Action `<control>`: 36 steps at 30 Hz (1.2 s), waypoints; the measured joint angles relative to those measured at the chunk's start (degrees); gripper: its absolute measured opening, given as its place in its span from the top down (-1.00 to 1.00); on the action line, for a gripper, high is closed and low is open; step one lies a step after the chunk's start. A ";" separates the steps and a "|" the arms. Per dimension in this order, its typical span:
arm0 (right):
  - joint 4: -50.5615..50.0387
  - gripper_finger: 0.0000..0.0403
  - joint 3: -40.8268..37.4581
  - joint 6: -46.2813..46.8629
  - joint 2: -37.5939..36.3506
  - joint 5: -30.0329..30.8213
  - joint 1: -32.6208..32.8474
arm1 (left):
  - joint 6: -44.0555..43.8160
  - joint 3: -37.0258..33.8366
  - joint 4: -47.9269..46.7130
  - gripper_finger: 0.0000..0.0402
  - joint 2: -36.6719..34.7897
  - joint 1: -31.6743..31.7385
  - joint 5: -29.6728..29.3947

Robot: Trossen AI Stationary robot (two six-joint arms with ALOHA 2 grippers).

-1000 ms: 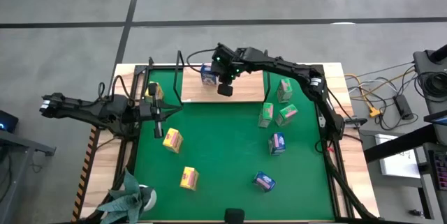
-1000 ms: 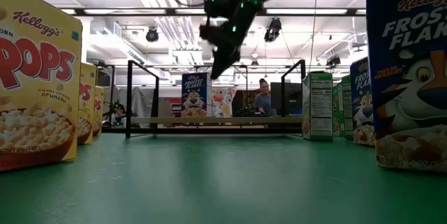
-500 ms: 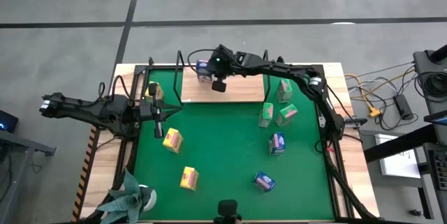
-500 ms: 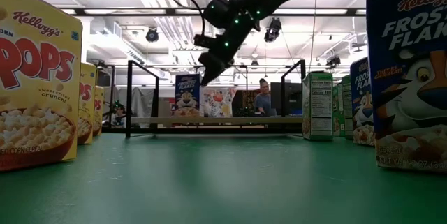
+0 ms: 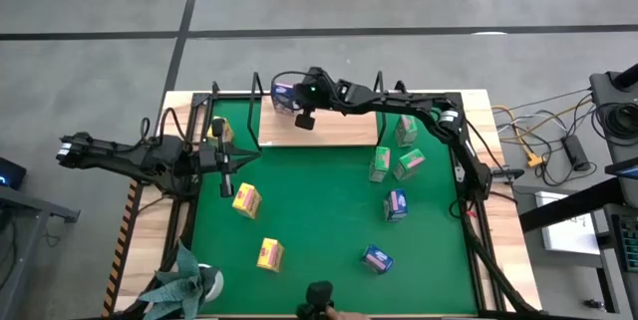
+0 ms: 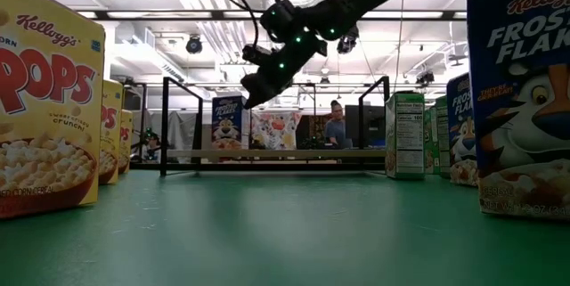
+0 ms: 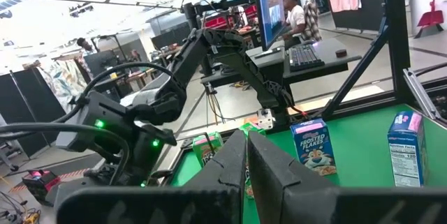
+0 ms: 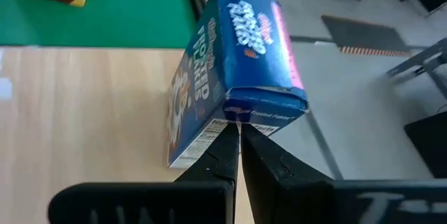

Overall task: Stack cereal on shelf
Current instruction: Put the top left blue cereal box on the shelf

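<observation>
Room: busy lab behind your table, ceiling lights, desks, and a person (image 6: 335, 121) sitting at the far side.
Mat: green mat (image 5: 319, 220) covers most of the table, with the shelf (image 5: 339, 129) at its far edge.
What changed: your right gripper (image 5: 305, 119) has slid along the shelf toward the left end since a second ago, and the blue box (image 5: 284, 94) went with it. It sat a little left of mid-shelf before; now it's at the left rear corner, next to the wire upright (image 5: 257, 96).
Right gripper: fingers pressed together, tips touching the box's side, pushing rather than pinching. Wrist view shows the box (image 8: 234, 77) hanging partly over the board's edge; can't tell if it's tilted.
Left gripper: yours is parked at the mat's left edge (image 5: 227, 160), fingers shut, nothing in them.
Shelf contents: only that one blue box.
Off the shelf: three green boxes (image 5: 397, 151) clustered on the right, two blue boxes (image 5: 387, 228) nearer the front, three yellow boxes (image 5: 244, 200) on the left.
</observation>
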 joint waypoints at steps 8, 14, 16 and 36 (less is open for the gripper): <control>4.74 0.96 -1.02 -0.01 0.00 0.20 -0.57 | 0.00 0.00 0.00 1.00 0.00 0.00 0.00; 0.33 0.96 -1.02 3.94 -0.30 0.16 -0.37 | 0.00 0.00 0.00 1.00 0.00 0.00 0.02; -1.62 0.96 -1.02 6.12 -0.44 0.01 0.17 | 0.00 0.00 -0.02 1.00 0.00 0.01 0.00; 9.53 0.96 -1.74 7.78 2.60 -1.69 3.23 | 0.44 0.00 0.11 1.00 0.04 0.02 0.00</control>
